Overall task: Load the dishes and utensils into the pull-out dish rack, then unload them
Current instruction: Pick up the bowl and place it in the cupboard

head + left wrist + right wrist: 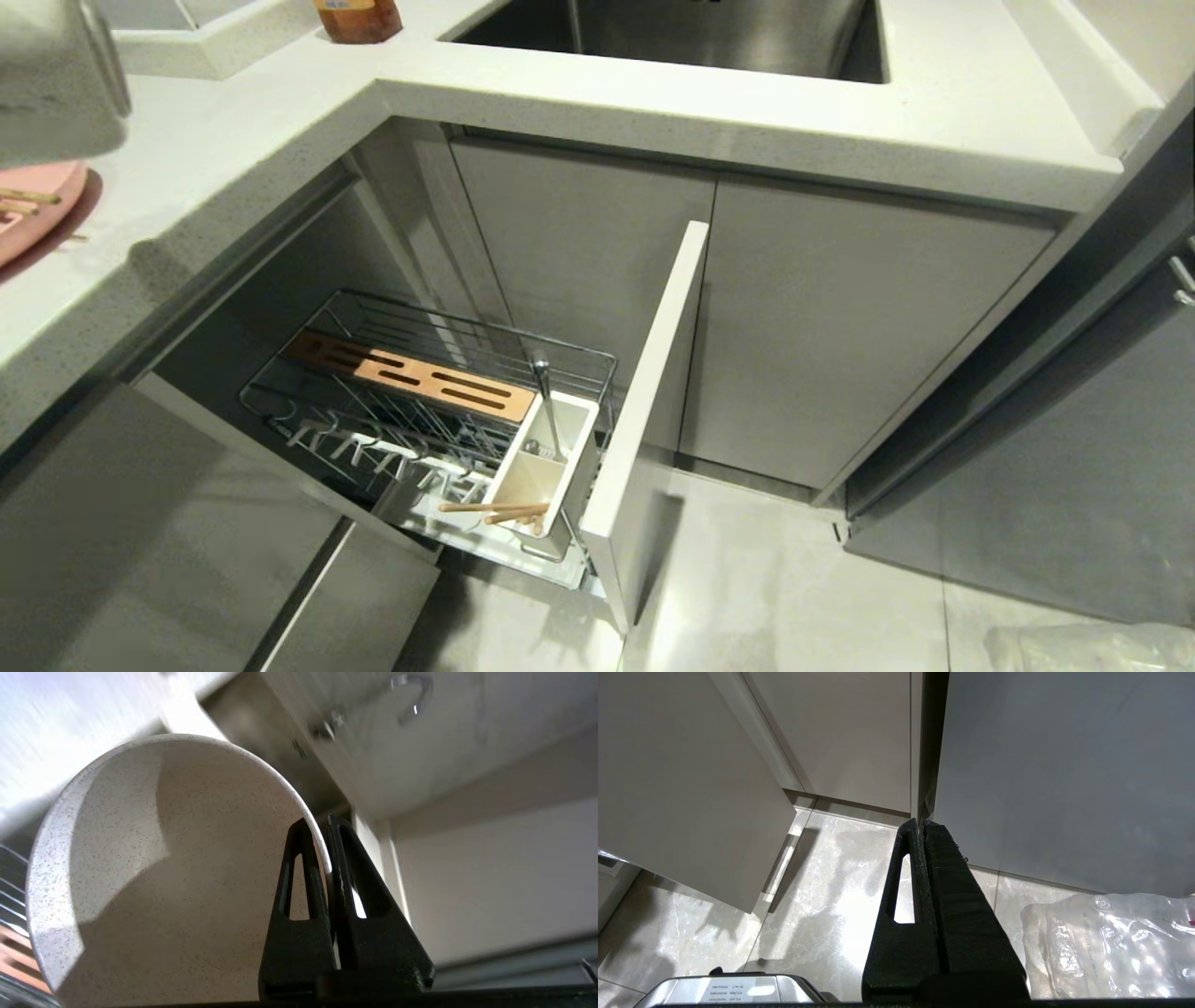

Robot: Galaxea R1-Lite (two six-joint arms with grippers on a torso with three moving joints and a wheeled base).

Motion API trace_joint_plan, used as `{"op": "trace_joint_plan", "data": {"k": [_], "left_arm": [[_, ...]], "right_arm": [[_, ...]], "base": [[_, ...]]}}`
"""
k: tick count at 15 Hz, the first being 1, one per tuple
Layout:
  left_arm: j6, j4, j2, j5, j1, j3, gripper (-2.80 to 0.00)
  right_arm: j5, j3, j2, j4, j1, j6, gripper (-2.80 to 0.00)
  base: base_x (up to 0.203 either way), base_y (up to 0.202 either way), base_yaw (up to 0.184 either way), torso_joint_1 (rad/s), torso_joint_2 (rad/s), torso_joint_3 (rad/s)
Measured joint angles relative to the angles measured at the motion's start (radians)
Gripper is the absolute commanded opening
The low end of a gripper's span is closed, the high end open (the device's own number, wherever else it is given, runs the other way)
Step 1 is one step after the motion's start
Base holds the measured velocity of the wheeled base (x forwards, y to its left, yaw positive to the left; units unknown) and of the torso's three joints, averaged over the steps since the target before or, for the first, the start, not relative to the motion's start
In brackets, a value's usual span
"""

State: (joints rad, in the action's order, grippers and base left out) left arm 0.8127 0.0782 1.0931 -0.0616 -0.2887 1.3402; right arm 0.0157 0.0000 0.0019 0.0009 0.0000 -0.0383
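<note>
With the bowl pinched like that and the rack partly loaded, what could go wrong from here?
1. The left end effector pinches only the thin rim of the white bowl; it might pivot or slip out.
2. Wooden chopsticks lie across the edge of the white utensil box in the pull-out dish rack; a nudge might tip them out.

Speckled white bowl (163,872), pink plate (33,210), black hand (326,826)
</note>
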Motion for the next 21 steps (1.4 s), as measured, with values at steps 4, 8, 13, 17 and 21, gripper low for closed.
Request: {"op": "trace_joint_plan", "data": {"k": [4,8,13,17,21], "left_arm": [[0.006,0.134,0.025,-0.049,-0.137,-0.145,-2.80],[0.000,0.277,0.094,-0.158,-0.232,-0.279,-2.80],[-0.007,0.580,0.256,-0.350,-0.315,-0.413,-2.80],[-0.008,0.792,0.363,-0.384,-0.302,-0.479,-2.80],[-0.041,0.998,0.500,-0.463,-0.292,-0.511,-2.80]], "right_arm": [[0.000,0.000,0.000,0.000,0.000,0.000,-2.80],[0.000,0.000,0.000,0.000,0.000,0.000,-2.80],[0.000,0.000,0.000,0.000,0.000,0.000,-2.80],[0.000,0.000,0.000,0.000,0.000,0.000,-2.80],[0.000,0.000,0.000,0.000,0.000,0.000,-2.80]], "base": [[0.000,0.000,0.000,0.000,0.00,0.000],[0.000,0.000,0.000,0.000,0.00,0.000],[0.000,0.000,0.000,0.000,0.00,0.000],[0.000,0.000,0.000,0.000,0.00,0.000],[0.000,0.000,0.000,0.000,0.00,0.000]]}}
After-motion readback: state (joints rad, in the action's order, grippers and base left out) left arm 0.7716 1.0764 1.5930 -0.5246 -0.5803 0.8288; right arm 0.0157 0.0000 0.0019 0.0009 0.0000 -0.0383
